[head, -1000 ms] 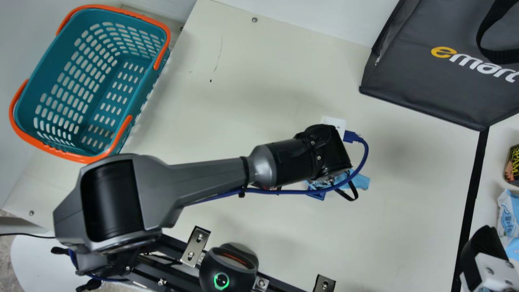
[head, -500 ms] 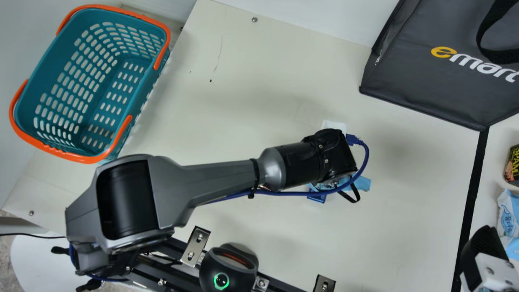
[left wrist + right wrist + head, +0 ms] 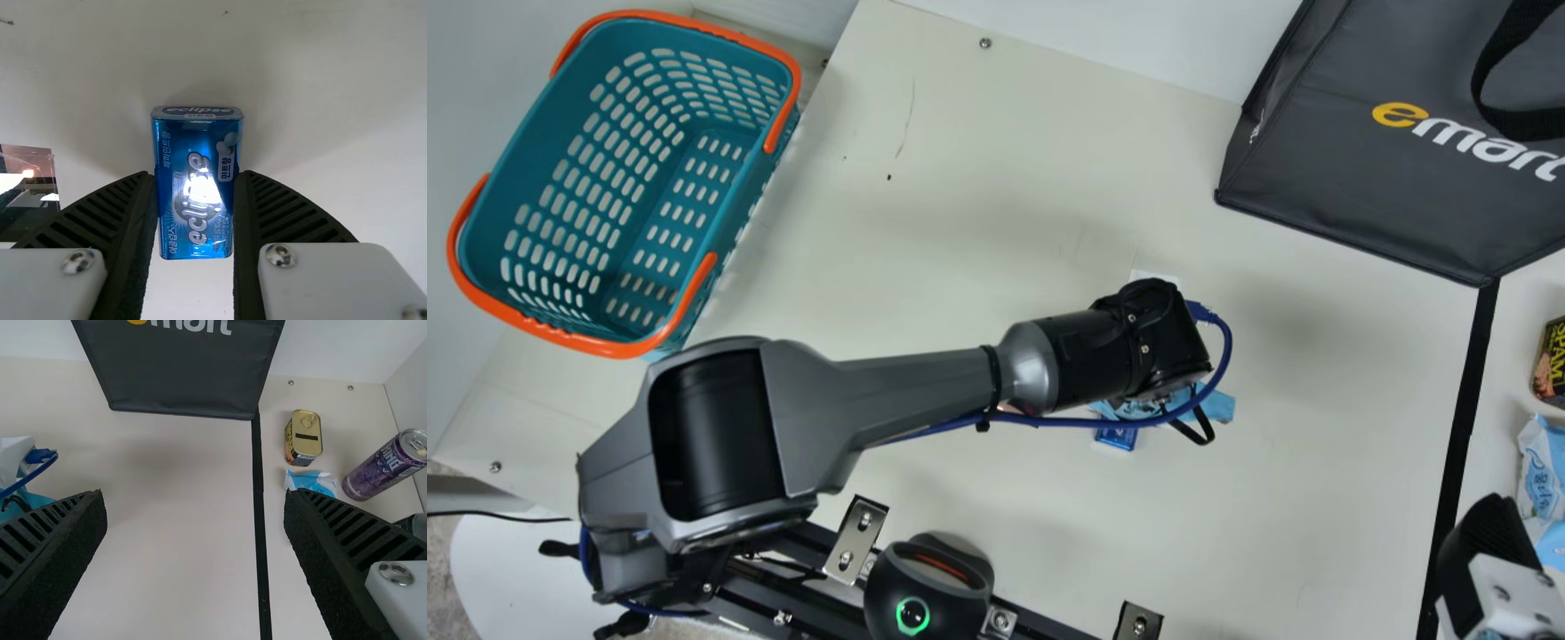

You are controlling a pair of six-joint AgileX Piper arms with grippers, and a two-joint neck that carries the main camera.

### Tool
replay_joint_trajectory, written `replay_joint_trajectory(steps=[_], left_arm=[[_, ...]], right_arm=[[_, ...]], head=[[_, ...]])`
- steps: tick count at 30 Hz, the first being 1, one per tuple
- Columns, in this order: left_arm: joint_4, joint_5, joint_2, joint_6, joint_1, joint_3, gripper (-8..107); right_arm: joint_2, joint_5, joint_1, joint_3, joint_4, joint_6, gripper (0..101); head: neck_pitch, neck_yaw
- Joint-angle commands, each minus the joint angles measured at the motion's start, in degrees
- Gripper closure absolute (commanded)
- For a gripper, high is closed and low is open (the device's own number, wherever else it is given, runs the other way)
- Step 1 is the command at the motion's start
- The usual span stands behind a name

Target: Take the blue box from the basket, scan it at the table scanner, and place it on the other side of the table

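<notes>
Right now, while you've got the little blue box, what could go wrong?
My left gripper pinches the blue box by just its two sides, and it looks smooth and shiny, so it might slip out. Also, a blue cable loops out beside that arm's wrist. It could snag on the table scanner if I swung it too low over there.

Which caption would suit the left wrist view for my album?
A small blue box gripped between the ribbed black fingers of the left end effector, with the cream table beyond.
</notes>
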Motion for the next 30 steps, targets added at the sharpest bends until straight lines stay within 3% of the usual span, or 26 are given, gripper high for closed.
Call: replay_joint_trajectory(steps=[1, 15, 30], left_arm=[[0.49, -0.66, -0.63, 0.06, 0.13, 0.15, 56], [-0.73, -6.38, -11.74, 5.42, 4.72, 6.49, 9], [-8.12, -11.14, -30.82, 23.13, 17.21, 20.36, 9]], right_arm=[[0.00, 0.00, 0.00, 0.00, 0.00, 0.00, 6], [0.00, 0.00, 0.00, 0.00, 0.00, 0.00, 6], [0.00, 0.00, 0.00, 0.00, 0.00, 0.00, 6]], head=[[-1.66, 0.23], [-1.66, 0.23], [-1.66, 0.23]])
